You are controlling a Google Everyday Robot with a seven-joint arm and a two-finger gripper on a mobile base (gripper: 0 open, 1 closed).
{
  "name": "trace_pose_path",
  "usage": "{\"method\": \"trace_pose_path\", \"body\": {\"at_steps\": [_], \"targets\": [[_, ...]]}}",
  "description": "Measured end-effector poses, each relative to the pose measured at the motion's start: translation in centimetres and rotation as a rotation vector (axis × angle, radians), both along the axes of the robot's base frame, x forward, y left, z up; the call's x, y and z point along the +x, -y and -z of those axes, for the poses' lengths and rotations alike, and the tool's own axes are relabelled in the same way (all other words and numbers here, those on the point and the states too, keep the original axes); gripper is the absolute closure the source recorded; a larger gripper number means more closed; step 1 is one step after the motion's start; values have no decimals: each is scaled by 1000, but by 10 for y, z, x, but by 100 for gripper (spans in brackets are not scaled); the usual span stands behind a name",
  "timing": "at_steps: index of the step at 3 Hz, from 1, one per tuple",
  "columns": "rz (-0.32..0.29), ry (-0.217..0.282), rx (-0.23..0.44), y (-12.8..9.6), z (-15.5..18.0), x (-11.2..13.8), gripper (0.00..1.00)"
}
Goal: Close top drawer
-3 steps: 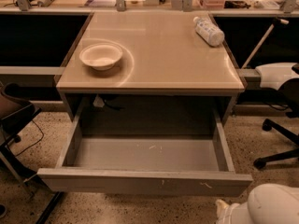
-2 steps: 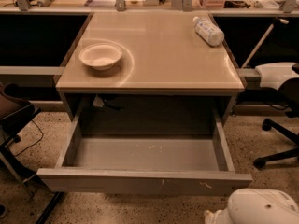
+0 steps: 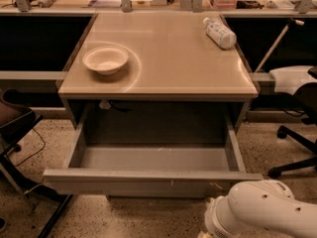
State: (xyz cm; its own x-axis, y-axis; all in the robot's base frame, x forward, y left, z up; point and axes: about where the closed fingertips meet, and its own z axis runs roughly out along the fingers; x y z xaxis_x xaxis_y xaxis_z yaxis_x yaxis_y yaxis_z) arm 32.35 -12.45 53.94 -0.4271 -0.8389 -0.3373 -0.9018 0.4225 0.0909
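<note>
Top drawer (image 3: 148, 181) stands pulled out beneath the table (image 3: 188, 58), long axis running left-right, flat front facing the camera. My gripper is partly in view, fully open; my white arm (image 3: 262, 209) sits lower right, near the drawer front.

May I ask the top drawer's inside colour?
The drawer is plain grey inside, camera view; gripper partly in sight.

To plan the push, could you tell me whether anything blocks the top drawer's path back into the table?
Nothing visible does: the top drawer is bare inside and the cavity behind looks open, bar a cable high at back left. The gripper is partly seen; the arm shows, lower right.
</note>
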Motion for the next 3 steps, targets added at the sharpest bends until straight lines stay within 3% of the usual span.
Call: {"method": "trace_pose_path", "body": {"at_steps": [1, 2, 3], "targets": [[64, 156, -4, 8, -47, 33, 0], [101, 239, -3, 12, -78, 60, 0], [95, 254, 15, -1, -92, 102, 0]]}}
